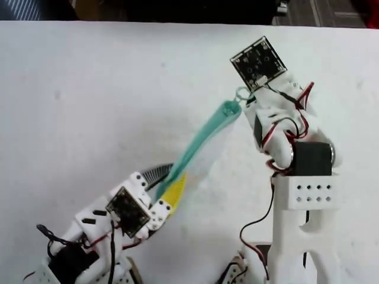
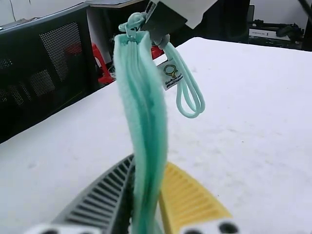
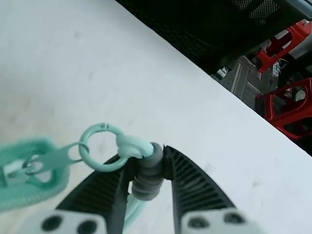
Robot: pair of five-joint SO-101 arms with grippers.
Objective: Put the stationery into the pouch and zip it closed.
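Two grippers, one pouch, listed as they stand.

1. Pouch (image 1: 198, 148): mint green, long and narrow, held edge-up and stretched between my two grippers over the white table (image 1: 89, 89). In my left wrist view its zip edge looks drawn together along the run I can see. Whether its lower edge touches the table I cannot tell.
2. Left gripper (image 1: 172, 180): at the near end of the pouch. Its grey jaw and yellow jaw are closed on that end, one on each side of the fabric.
3. Right gripper (image 3: 148, 156): at the far end of the pouch, with black ribbed jaws clamped on a grey bead (image 3: 146, 173) on the pouch's cord.
4. Ring (image 3: 104, 127): mint green, just beyond the bead, linking the cord to the zip pull (image 3: 53, 158).
5. Strap loop (image 2: 191, 115): mint cord hanging free beside the pouch's far end, with a small paper tag (image 2: 170, 74) next to it.
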